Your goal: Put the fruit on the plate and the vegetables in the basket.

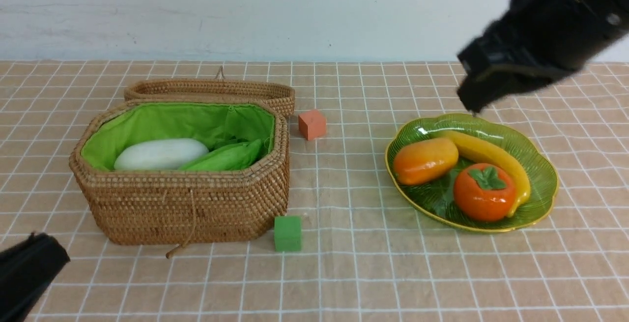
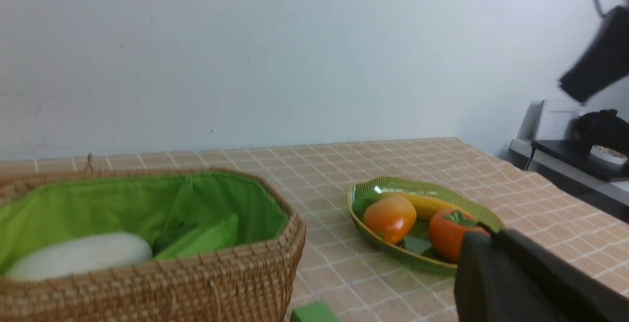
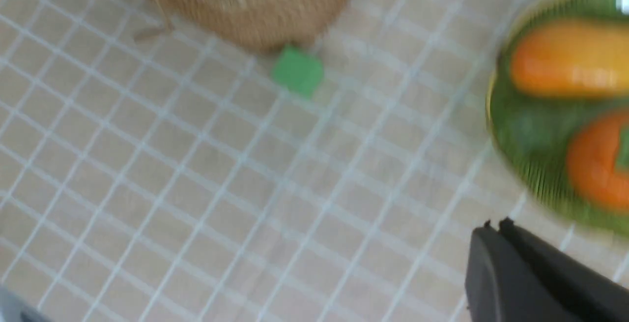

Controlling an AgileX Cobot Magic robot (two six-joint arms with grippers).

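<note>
Green glass plate (image 1: pixel 543 191) at right held all three fruits, so the right gripper (image 1: pixel 474 103) hung above, jaws closed, empty.

Two matte black, blocky arms (image 1: pixel 550 32), the right blurred, its gripper (image 3: pixel 496 233) with two small tip nubs.

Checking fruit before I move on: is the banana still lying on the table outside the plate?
No. In the front view the banana lies inside the plate, beside the mango and persimmon.

Basket (image 1: pixel 186 204) left, plate (image 1: pixel 540 164) right, cubes (image 1: pixel 287 233) between.
</note>
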